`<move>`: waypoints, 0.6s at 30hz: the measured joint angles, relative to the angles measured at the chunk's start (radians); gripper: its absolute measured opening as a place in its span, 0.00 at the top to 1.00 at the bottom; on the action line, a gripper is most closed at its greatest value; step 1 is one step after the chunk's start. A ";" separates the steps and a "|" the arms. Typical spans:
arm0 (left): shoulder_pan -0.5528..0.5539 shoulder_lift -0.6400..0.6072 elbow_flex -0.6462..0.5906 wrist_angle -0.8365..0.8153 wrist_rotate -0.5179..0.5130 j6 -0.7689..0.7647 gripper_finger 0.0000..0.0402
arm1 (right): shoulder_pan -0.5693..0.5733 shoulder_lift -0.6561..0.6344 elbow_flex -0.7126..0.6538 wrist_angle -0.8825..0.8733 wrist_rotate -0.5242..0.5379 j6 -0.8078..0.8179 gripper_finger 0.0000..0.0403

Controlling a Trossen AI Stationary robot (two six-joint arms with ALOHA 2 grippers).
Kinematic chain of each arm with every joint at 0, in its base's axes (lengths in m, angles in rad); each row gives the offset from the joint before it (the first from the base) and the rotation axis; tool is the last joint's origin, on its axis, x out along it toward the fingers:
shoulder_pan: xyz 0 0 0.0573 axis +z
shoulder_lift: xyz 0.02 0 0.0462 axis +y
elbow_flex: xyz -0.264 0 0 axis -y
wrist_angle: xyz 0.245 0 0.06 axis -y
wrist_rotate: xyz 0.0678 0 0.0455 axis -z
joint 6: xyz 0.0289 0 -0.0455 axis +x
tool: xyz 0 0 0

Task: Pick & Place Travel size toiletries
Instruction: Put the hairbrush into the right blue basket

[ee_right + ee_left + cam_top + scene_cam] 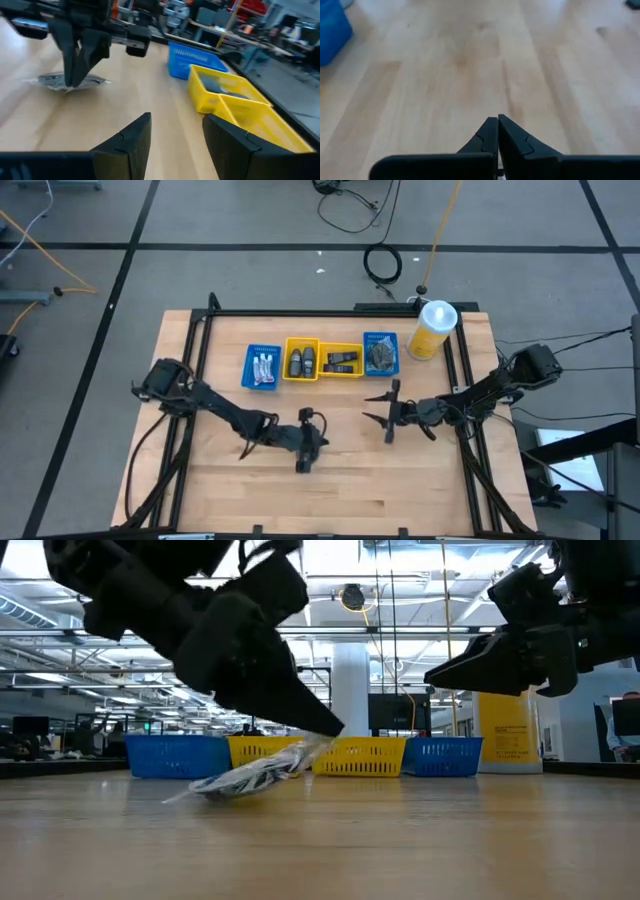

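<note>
While the trays already hold most of the toiletries, one wrapped item is left out on the bare wood, so the step in hand looks like its pick-up.

High view: left gripper (pixel 303 463) sits low centre of the frame, pointed down at the wooden table (pixel 400 480); right gripper (pixel 382 408) hovers centre-right, fingers spread and empty. Four trays line the upper middle: blue tray (pixel 262 367) with white tubes, two yellow trays (pixel 322 360) with dark bottles and black packets, another blue tray (pixel 380 354) with grey wrapped pieces. Yellow bottle (pixel 431 328) stands upper right.

Low view: wrapped disc (pixel 248 777), crinkly clear film over a flat grey round, lies on the wood left of centre, one end of the film lifted, the left fingers' dark tip pinching it.

Left wrist view: fingers (pixel 488 137) pressed together; smooth pale planks beyond.

Right wrist view: fingers (pixel 131 141) apart; the disc lies upper left under the other arm.

Next move: lift clear without tearing the thin film, then carry to the grey-disc tray, I judge.
</note>
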 joint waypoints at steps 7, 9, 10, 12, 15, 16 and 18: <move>0.022 -0.009 0.000 0.215 0.029 0.122 0.99 | -0.007 0.000 0.000 0.004 -0.071 0.016 0.58; 0.044 -0.009 0.001 0.307 0.115 0.174 1.00 | -0.008 0.000 0.000 -0.002 -0.143 0.030 0.57; 0.056 -0.009 0.002 0.340 0.169 0.188 0.99 | -0.012 0.000 0.000 -0.008 -0.202 0.029 0.57; 0.077 -0.009 0.002 0.399 0.281 0.197 0.99 | -0.022 0.000 0.000 -0.017 -0.309 0.033 0.56; 0.104 -0.009 0.002 0.465 0.441 0.199 0.99 | -0.055 0.012 0.001 -0.008 -0.394 0.078 0.50; 0.111 -0.009 0.002 0.479 0.487 0.197 0.99 | -0.067 0.020 0.001 -0.005 -0.418 0.103 0.48; 0.120 -0.009 0.002 0.496 0.549 0.194 0.99 | -0.097 0.044 0.011 0.001 -0.482 0.167 0.41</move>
